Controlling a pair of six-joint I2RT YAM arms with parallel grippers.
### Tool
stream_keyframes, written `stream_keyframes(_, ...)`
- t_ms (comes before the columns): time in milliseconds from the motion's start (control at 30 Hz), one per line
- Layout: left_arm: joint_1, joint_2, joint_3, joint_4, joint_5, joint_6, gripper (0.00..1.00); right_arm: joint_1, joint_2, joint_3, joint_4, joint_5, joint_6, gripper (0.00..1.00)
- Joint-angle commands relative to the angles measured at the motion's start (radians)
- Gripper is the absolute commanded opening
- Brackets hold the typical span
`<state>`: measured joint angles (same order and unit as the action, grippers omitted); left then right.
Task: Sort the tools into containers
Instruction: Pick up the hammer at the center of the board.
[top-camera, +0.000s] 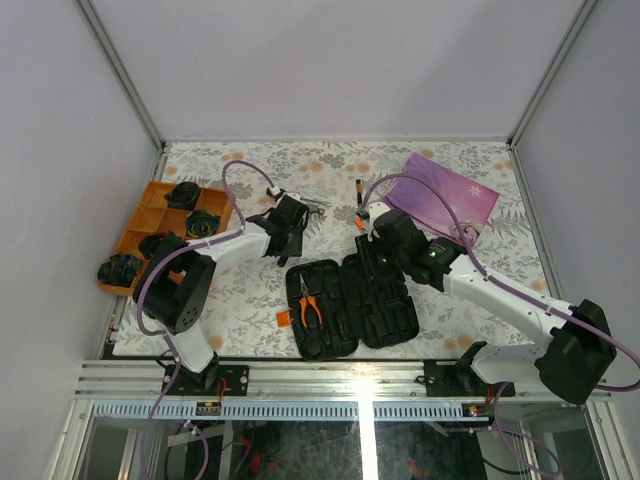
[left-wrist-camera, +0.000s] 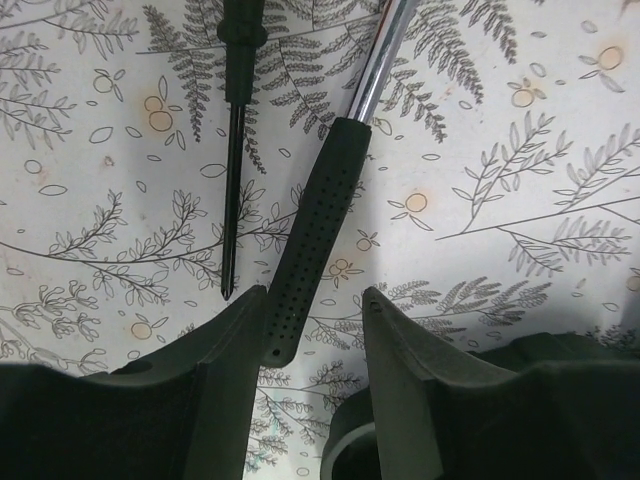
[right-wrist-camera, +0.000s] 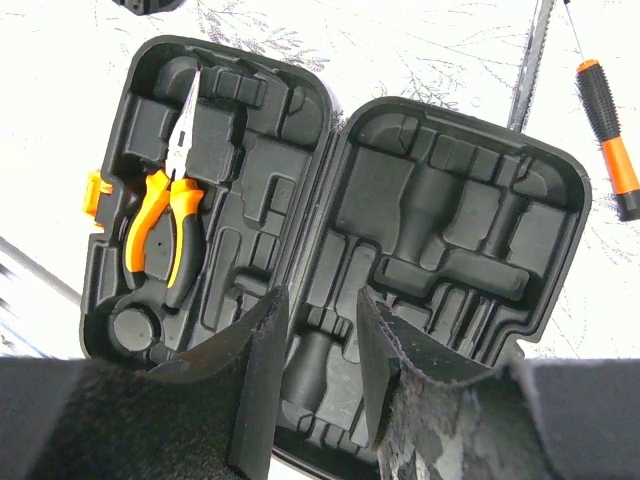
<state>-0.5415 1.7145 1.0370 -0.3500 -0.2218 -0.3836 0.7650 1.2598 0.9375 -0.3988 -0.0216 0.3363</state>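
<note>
Black dotted rubber marks the hammer (left-wrist-camera: 315, 240) handle, whose end lies between the left jaws. They stand partly open, with the handle close against one side and a gap on the other. A thin screwdriver (left-wrist-camera: 233, 200) lies just outside them on the table (left-wrist-camera: 520, 200). The right jaws, partly open and empty, hang over the open case (right-wrist-camera: 440, 230). Pliers (right-wrist-camera: 165, 215) sit in its half ahead-left of them.

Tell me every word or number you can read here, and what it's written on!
None: no readable words, numbers or signs.
The tool case shows only bare moulded slots.
The pliers, hammer handle and screwdriver show no lettering.
The purple bag shows only pale star shapes.
</note>
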Motion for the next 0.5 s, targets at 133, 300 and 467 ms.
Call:
stream_keyframes(133, 0.014, 0.084, 0.056, 0.063, -0.001, 0.044, 0.42, -0.007, 0.005, 0.004, 0.025, -0.017, -0.003, 0.40)
stream_keyframes(300, 0.018, 0.130, 0.080, 0.065, 0.004, 0.049, 0.43, -0.007, 0.007, 0.002, 0.025, -0.014, -0.007, 0.40)
stream_keyframes(467, 0.037, 0.170, 0.091, 0.050, -0.002, 0.014, 0.47, -0.009, 0.008, 0.006, 0.022, -0.001, -0.007, 0.40)
